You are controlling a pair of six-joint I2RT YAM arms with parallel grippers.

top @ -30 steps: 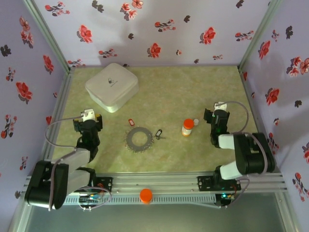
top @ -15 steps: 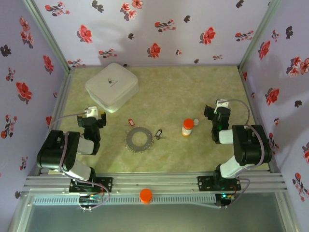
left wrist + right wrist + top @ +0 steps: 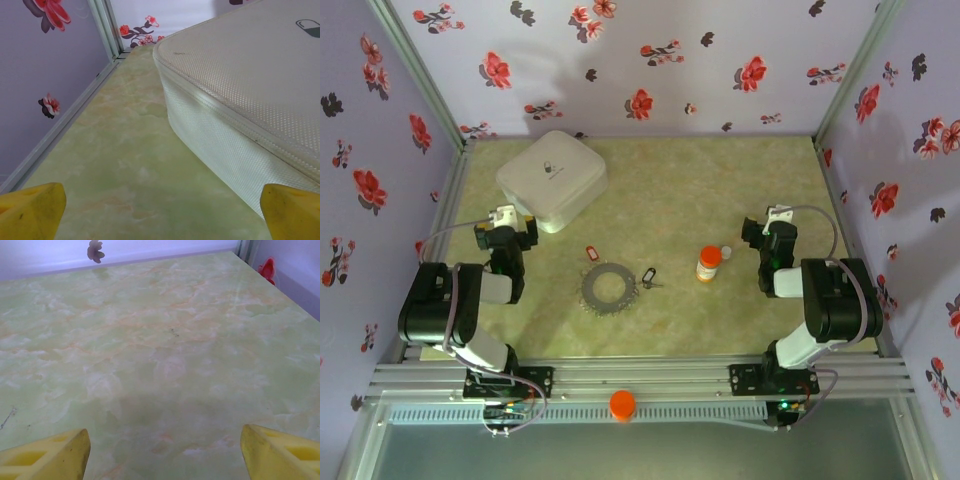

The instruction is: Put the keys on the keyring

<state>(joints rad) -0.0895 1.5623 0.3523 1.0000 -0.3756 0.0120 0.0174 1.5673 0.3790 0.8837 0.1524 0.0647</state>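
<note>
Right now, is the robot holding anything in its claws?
No, nothing. The left gripper and the right gripper are both open and empty. The keys and the keyring lie between the two arms, untouched.

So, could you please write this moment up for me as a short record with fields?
keyring: flat on the table, mid-front
red-tagged key: just beyond the ring's far-left rim
black-headed key: at the ring's right rim; contact unclear
left tool: open, empty, facing the white box
right tool: open, empty, over bare table right of the pill bottle
task state: neither key visibly on the ring
</note>
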